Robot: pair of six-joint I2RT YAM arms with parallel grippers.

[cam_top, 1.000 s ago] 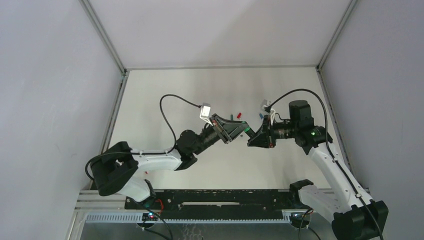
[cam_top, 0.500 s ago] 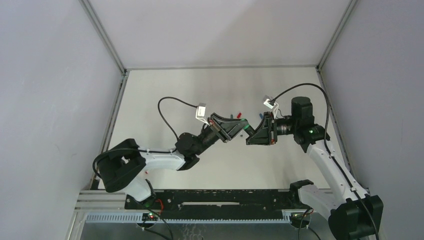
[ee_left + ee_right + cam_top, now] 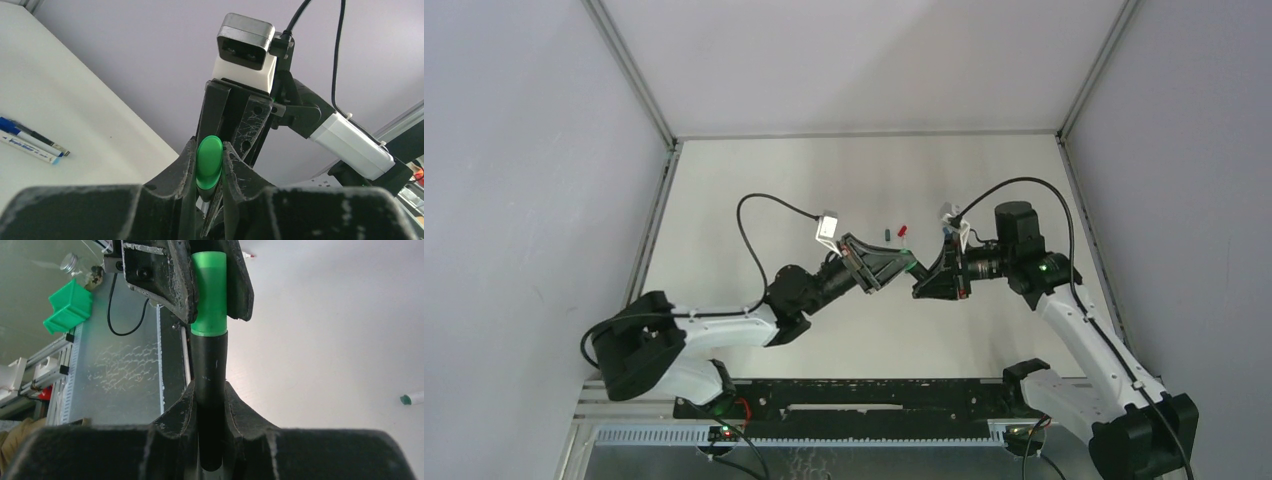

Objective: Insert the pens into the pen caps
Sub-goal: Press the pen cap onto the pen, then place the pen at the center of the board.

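My left gripper (image 3: 209, 165) is shut on a green pen cap (image 3: 209, 162), seen end-on between its pads. My right gripper (image 3: 210, 395) is shut on the thick black-barrelled pen (image 3: 210, 375). The pen's front end sits inside the green cap (image 3: 209, 295), which the left gripper's fingers (image 3: 165, 275) pinch at the top of the right wrist view. From above, the left gripper (image 3: 911, 265) and the right gripper (image 3: 921, 284) meet tip to tip above the middle of the table. Two slim pens (image 3: 30, 142) lie on the table behind the right gripper.
A red cap (image 3: 902, 231) and a dark cap (image 3: 887, 235) lie just behind the grippers, with a blue piece (image 3: 946, 232) to their right. A white pen with a green end (image 3: 412, 399) lies behind the grippers. A green bin (image 3: 70, 305) stands beyond the table.
Both grippers stayed tip to tip, holding the cap and the pen. The pair hardly moved.
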